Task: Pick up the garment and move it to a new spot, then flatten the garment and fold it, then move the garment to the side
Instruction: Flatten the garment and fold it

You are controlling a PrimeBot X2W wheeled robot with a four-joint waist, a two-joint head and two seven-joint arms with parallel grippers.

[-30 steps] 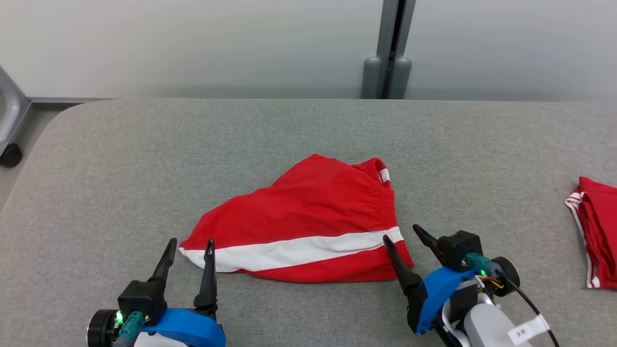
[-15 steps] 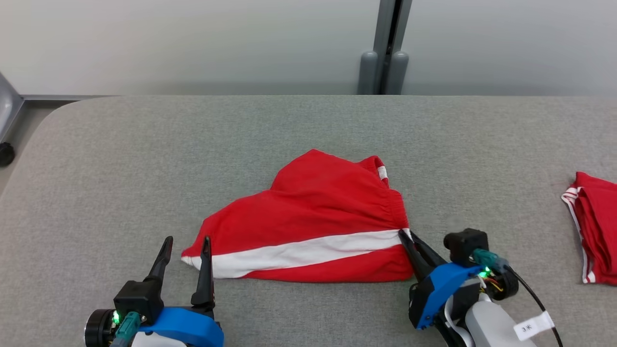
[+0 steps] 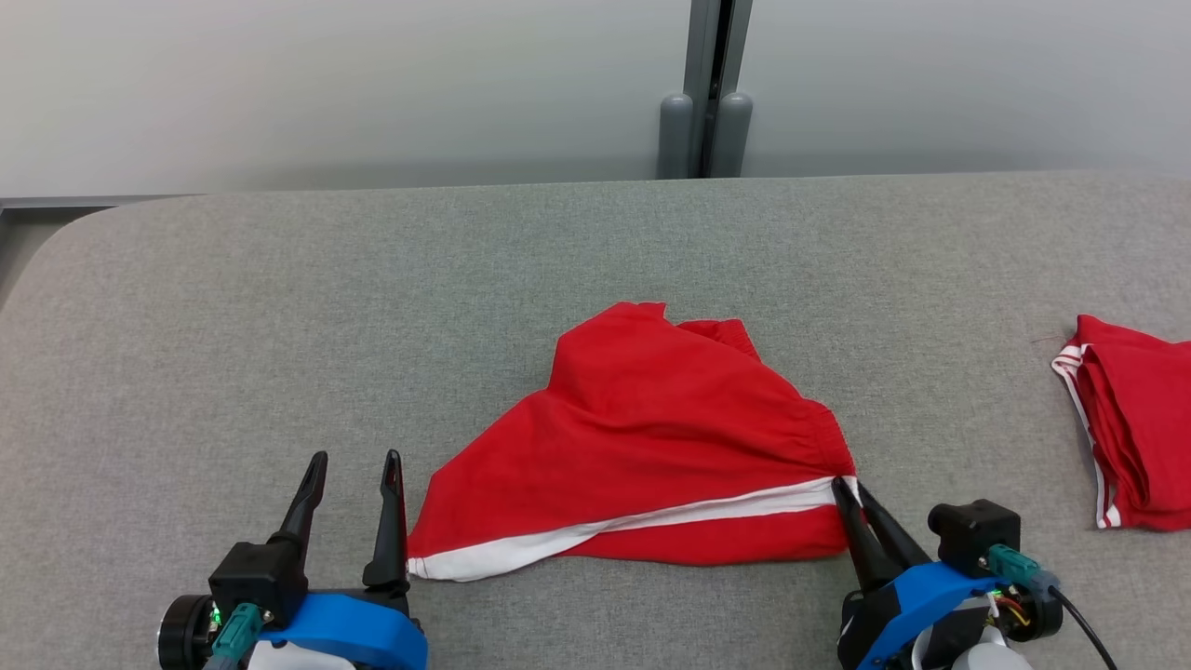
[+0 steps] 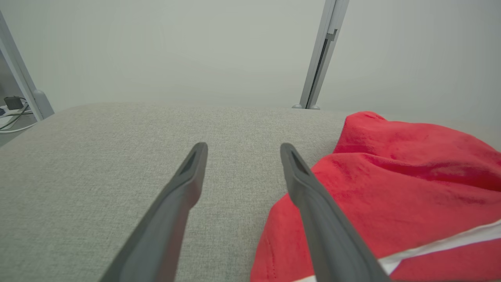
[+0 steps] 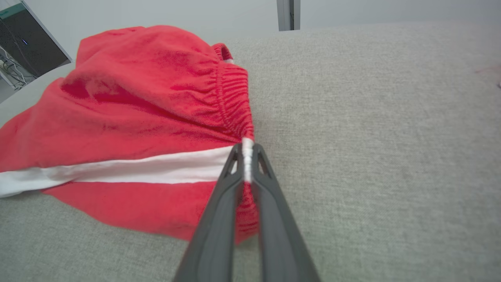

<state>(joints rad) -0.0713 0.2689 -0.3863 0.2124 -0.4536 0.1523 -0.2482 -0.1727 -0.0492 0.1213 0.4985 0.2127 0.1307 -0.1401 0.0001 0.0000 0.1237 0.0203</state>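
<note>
The garment point(image 3: 651, 437) is a pair of red shorts with a white side stripe, lying rumpled on the grey table point(image 3: 279, 326). My right gripper point(image 3: 845, 486) is shut on the garment's waistband edge where the white stripe ends; the right wrist view shows the white cloth pinched between the fingers of that gripper point(image 5: 246, 150), with the rest of the garment point(image 5: 137, 98) spreading to the left. At the lower left my left gripper point(image 3: 355, 458) stands open just left of the garment's hem corner. In the left wrist view, that gripper point(image 4: 242, 147) holds nothing and the garment point(image 4: 391, 176) lies beside its right finger.
A second red garment with white trim point(image 3: 1130, 428) lies folded at the table's right edge. A grey post point(image 3: 705, 88) stands behind the table against the pale wall. The table's rounded left corner point(image 3: 56, 233) is at the far left.
My right gripper closed on the garment's waistband edge and dragged it right, so the hem corner left the left gripper's fingers. The head camera has shifted too. The left gripper stayed open.
</note>
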